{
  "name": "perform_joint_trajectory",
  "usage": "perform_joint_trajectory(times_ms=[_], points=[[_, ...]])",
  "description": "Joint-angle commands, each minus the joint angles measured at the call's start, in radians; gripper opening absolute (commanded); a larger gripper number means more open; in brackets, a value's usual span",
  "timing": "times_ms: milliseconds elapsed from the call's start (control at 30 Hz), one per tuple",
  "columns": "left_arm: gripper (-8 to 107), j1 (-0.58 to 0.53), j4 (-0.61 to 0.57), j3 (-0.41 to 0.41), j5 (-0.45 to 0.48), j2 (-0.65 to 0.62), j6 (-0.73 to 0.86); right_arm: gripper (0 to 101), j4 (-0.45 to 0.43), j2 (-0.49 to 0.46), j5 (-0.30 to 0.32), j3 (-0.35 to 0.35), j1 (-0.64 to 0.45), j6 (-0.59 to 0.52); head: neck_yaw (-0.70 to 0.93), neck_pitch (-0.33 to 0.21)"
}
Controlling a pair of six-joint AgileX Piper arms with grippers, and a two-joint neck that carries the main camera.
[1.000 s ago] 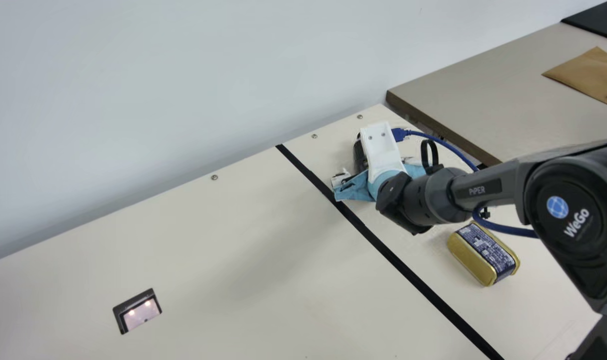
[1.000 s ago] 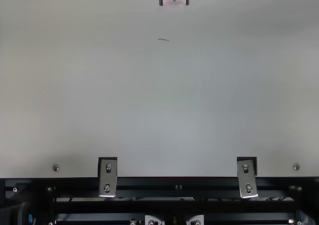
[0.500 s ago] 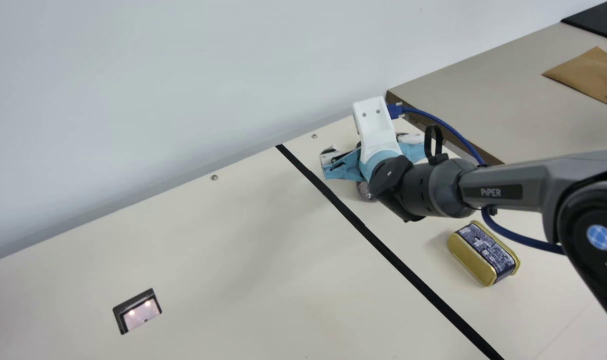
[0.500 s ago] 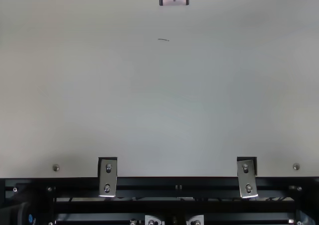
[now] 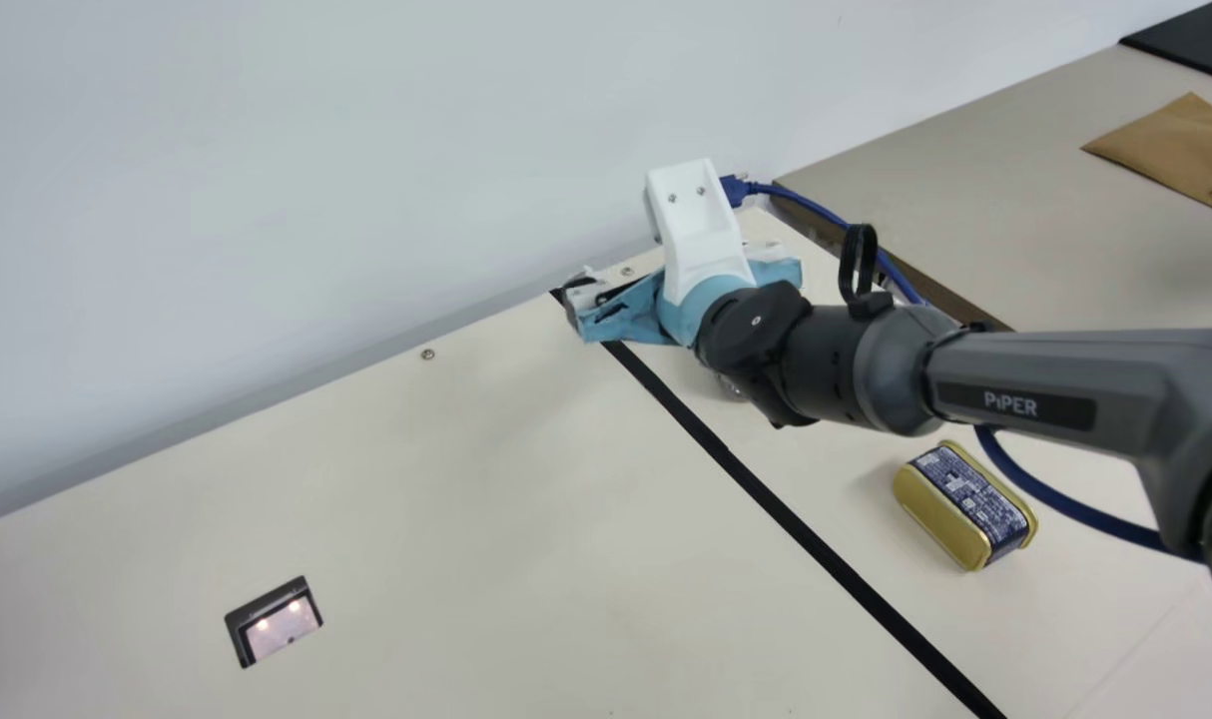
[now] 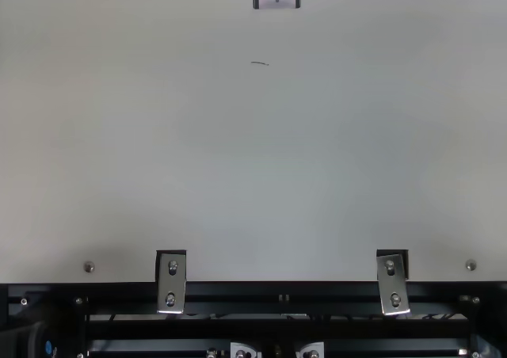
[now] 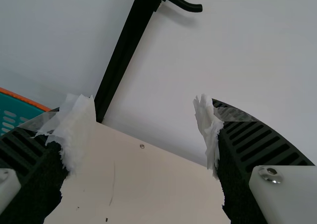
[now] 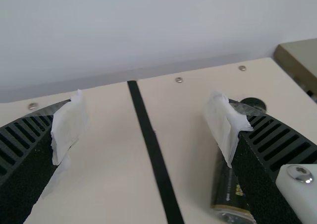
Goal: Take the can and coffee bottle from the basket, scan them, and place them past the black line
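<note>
The left gripper (image 7: 143, 110), in its own wrist view, stands wide open with nothing between its two black ribbed fingers, whose tips are wrapped in white torn tape. Beyond one finger is a teal slotted plastic basket with an orange rim (image 7: 22, 99); beyond the gap, a black straight post (image 7: 124, 50) stands against the pale wall (image 7: 257, 60).

In the main view, a dark-framed scanner window (image 5: 284, 627) is set into the cream table (image 5: 446, 519), well apart from the right gripper (image 5: 678, 275) and nearer the camera. That gripper, jacketed in light blue with a white bracket, is held over the far end of the black tape line (image 5: 796, 524), by the wall. Its fingers are spread wide and it grips nothing.

The dark cylindrical coffee bottle (image 8: 229, 192) is past the line, partly behind one finger of the right gripper; its label carries yellow and pale print. Whether it stands or lies I cannot tell.

Farther right, also past the line, the gold can with a navy label of dense white print (image 5: 965, 504) lies nearer the camera than the right gripper, just beside a blue cable (image 5: 1075, 509) below the forearm, which bears pale lettering. Beyond the arm, a brown paper envelope (image 5: 1170, 145) rests on a grey table (image 5: 965, 210).
</note>
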Motion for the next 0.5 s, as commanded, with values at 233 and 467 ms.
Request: perform_joint_trajectory(times_ms=[233,467], points=[[90,0.000,0.000,0.000,0.000,0.000,0.000,101,0.218,-0.056,0.127,0.035,0.048,-0.097,-0.018,-0.030],[90,0.000,0.000,0.000,0.000,0.000,0.000,101,0.215,-0.057,0.132,0.041,0.053,-0.052,-0.018,-0.030]])
